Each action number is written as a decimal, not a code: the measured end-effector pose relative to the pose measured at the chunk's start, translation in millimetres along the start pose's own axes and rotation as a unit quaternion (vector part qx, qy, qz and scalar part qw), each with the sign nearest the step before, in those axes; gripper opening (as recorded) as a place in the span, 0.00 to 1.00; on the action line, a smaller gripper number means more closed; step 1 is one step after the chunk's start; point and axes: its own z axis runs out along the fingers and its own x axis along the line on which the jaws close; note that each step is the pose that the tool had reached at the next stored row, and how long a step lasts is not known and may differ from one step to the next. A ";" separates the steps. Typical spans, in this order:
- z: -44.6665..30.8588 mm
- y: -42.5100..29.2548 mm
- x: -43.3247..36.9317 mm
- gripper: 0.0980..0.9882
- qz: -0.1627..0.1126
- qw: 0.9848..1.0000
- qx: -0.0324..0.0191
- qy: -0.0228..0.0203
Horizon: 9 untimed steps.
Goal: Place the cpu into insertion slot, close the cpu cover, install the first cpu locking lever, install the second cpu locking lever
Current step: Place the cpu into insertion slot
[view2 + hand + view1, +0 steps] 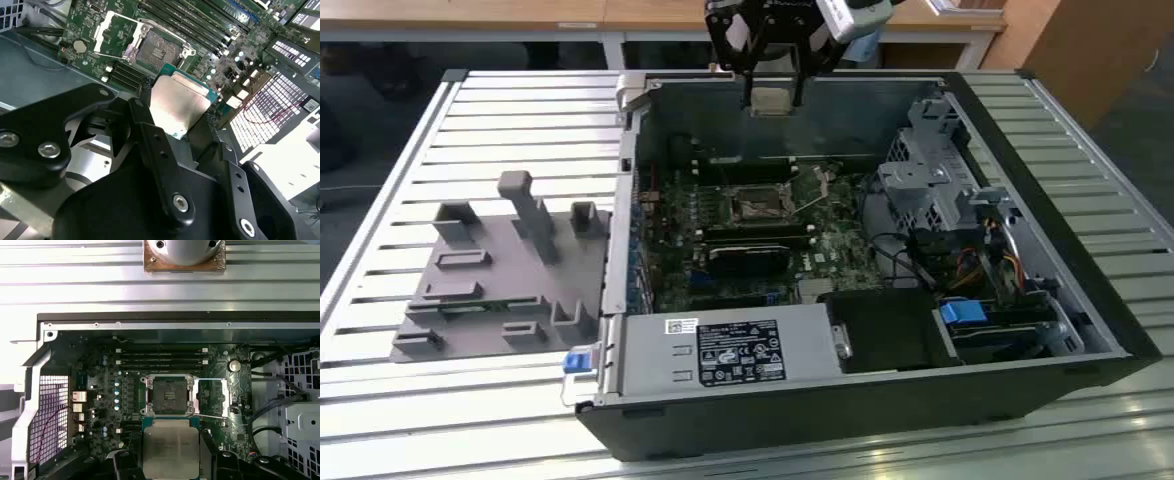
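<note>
The claw (771, 95) hangs over the far wall of an open computer case (1067, 300), well above the green board (841, 255) inside it. It is closed on the chip (769, 98), and in both wrist views its black fingers (152, 137) press against two opposite edges of the chip, so the claw is only as wide apart as the chip itself. The chip sits flat between them with its pale metal face (177, 102) turned up toward the cameras and a thin green rim showing along one edge.

The socket (169, 394) lies below the claw and a little ahead of its fingertips, on the board. It is apart from the chip, and nothing sits on its dark centre. The cover plate (215, 395) is swung open and lies just beside the socket, on the side away from the memory slots' ends. A thin metal lever (215, 415) runs along the cover plate's edge nearest the claw.

The case stands on a slatted metal surface (507, 110). Well away from the claw, toward the exterior view's left, a grey holder (494, 270) with several upright posts rests on that surface.
</note>
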 end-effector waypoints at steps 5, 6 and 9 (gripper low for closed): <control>0.0 0.0 0.0 0.50 0.000 1.000 0.000 0.000; 0.0 0.0 0.0 0.50 0.001 1.000 0.000 0.000; 0.0 0.0 0.0 0.50 0.005 1.000 0.000 0.000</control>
